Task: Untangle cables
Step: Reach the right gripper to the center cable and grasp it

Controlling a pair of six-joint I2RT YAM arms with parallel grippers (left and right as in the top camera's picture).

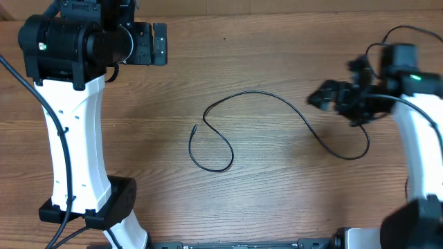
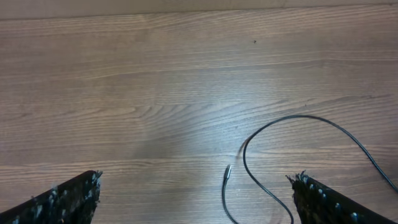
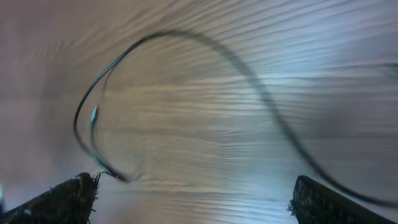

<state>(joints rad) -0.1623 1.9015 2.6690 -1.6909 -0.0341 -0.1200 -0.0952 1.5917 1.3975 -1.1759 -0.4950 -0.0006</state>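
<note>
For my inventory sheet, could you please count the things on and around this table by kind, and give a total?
Thin black flexible cables: at least 2
White-and-black robot arms: 2
Brown wooden table: 1
Total: at least 5

One cable was black with a silver tip. The table was brown wood with wavy lines. The left arm was white with black parts.
</note>
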